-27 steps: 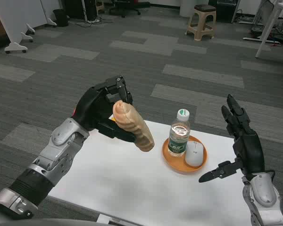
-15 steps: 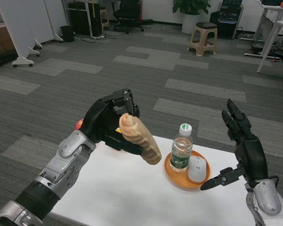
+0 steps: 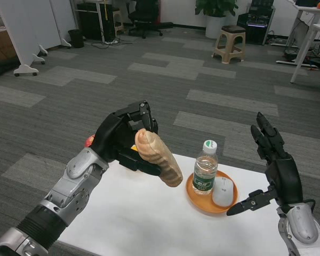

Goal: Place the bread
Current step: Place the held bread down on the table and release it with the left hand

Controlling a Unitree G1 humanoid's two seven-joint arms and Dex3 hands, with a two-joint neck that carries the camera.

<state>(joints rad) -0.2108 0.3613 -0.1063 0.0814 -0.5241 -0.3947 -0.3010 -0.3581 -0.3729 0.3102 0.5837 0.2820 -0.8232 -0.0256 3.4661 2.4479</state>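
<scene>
Over the white table [image 3: 144, 218] I hold my left hand [image 3: 120, 140] raised, fingers wrapped around the upper end of the bread [image 3: 159, 157], a long tan loaf that hangs tilted in the air, its free lower end pointing down toward the orange plate [image 3: 198, 198]. My right hand [image 3: 272, 165] waits at the table's right side, fingers spread and gripping nothing. The plate is my worry: 1 water bottle [image 3: 205, 167] stands upright on it with 1 white computer mouse [image 3: 223, 191] just beside, so little bare plate is left. If I swing the loaf straight across, I judge its low end could strike the bottle and tip it onto the mouse. Since I grip the loaf near 1 end only, it may also pivot or slip as I lower it. Whether it belongs on the plate or the bare tabletop, I cannot tell. A small red thing [image 3: 89, 141] peeks from behind my left wrist.
</scene>
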